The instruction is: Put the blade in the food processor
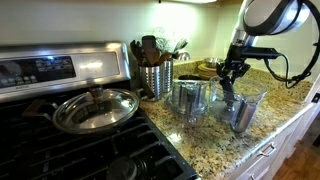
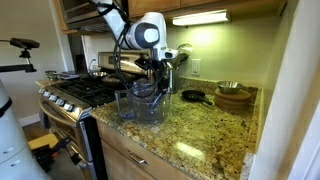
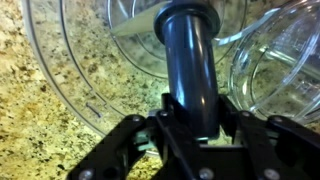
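Over on the granite counter (image 1: 215, 140) next to the stove (image 1: 60, 130), your arm (image 2: 148, 32) hangs straight down over the food processor (image 2: 148, 108), the big clear bowl. So I'd say you're mid-placement here, carry part done, drop-in part not yet. From the wrist view, the gripper (image 3: 190, 125) has its jaws about halfway closed, pinching the blade (image 3: 190, 55) by its dark spindle, one finger (image 3: 125, 140) on each side. The blade points down into the bowl, with the clear rim curving around it on the left, and a second clear container (image 3: 285, 60) sits just beside it on the right. Can't tell from any angle whether the flared end is already touching the bottom or hanging a bit above it, and whatever centre post is down there is hidden behind the spindle. My take on the next move: keep the spindle upright, get it centred in the bowl, ease it straight down until it seats, and only then let go. If it goes in tilted, it'll probably catch or tip over when you release.
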Tool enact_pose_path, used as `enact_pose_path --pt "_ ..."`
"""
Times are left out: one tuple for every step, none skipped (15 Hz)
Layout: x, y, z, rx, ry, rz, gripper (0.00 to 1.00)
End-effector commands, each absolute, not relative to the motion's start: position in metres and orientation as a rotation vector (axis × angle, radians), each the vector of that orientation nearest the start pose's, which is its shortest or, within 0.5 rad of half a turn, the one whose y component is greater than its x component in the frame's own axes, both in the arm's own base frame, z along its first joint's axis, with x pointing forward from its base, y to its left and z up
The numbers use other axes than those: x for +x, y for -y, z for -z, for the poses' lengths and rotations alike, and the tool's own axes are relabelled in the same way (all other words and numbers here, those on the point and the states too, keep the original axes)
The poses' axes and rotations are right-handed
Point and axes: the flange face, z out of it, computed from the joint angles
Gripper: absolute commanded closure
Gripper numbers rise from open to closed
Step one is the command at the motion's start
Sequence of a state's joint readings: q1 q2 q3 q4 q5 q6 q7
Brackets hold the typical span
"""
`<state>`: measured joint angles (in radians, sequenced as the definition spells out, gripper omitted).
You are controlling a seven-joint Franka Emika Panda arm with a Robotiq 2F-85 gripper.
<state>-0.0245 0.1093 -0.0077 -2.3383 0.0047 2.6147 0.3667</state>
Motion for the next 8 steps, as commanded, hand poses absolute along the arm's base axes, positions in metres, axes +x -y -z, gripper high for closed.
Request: enact_pose_path --pt "0.509 0.003 -0.310 -3.040 -0.633 0.384 0.78" --pt "0.505 0.000 -0.310 -3.043 -0.632 0.412 0.78" --pt "0.500 -0.003 -0.310 -3.046 -0.629 0.441 0.78" --pt "0.495 -0.005 -0.310 -3.047 -0.631 0.466 0.78" --pt "0.491 -0.007 -0.310 -3.048 -0.632 0.487 0.78" --pt "0.487 -0.008 -0.311 -3.048 -0.640 0.509 0.78" --pt "0.483 -0.010 -0.312 -3.045 -0.645 0.529 0.78" --pt "0.478 -0.011 -0.313 -3.044 -0.659 0.553 0.78"
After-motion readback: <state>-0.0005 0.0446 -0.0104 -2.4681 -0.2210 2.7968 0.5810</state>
